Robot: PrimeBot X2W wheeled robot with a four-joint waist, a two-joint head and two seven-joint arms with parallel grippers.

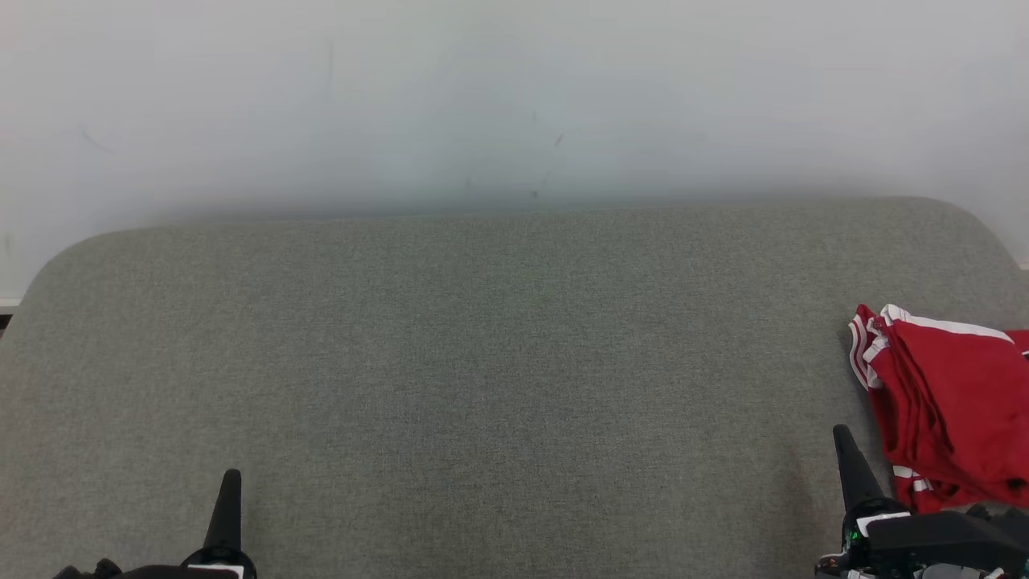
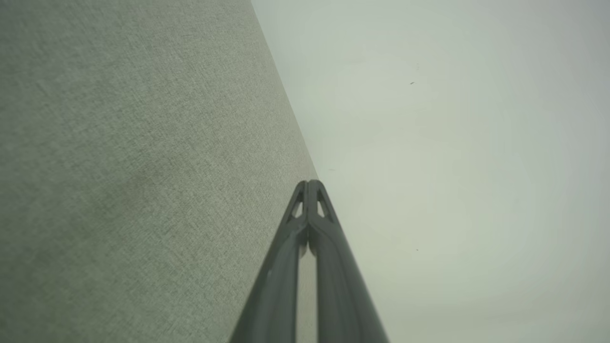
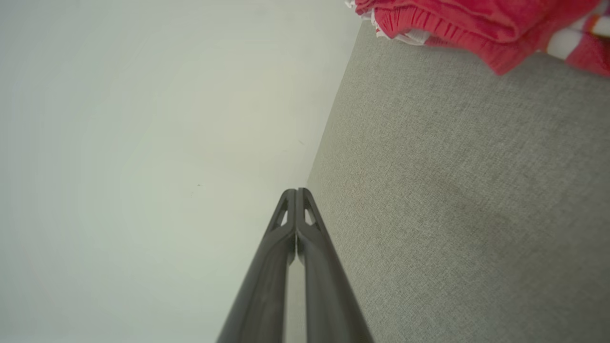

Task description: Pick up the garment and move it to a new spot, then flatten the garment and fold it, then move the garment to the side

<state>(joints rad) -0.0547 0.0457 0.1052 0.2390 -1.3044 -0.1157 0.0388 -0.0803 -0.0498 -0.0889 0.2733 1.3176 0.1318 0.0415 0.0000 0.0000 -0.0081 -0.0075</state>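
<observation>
garment, red with white stripes, lies bunched in loose folds at the right edge of the grey fabric counter, partly cut off by the head view's border. just to its left sits the right pincer, its two dark fingers pressed together and gripping nothing. well apart at the lower left, the left pincer is likewise closed and empty. a pale wall rises behind the counter.
</observation>
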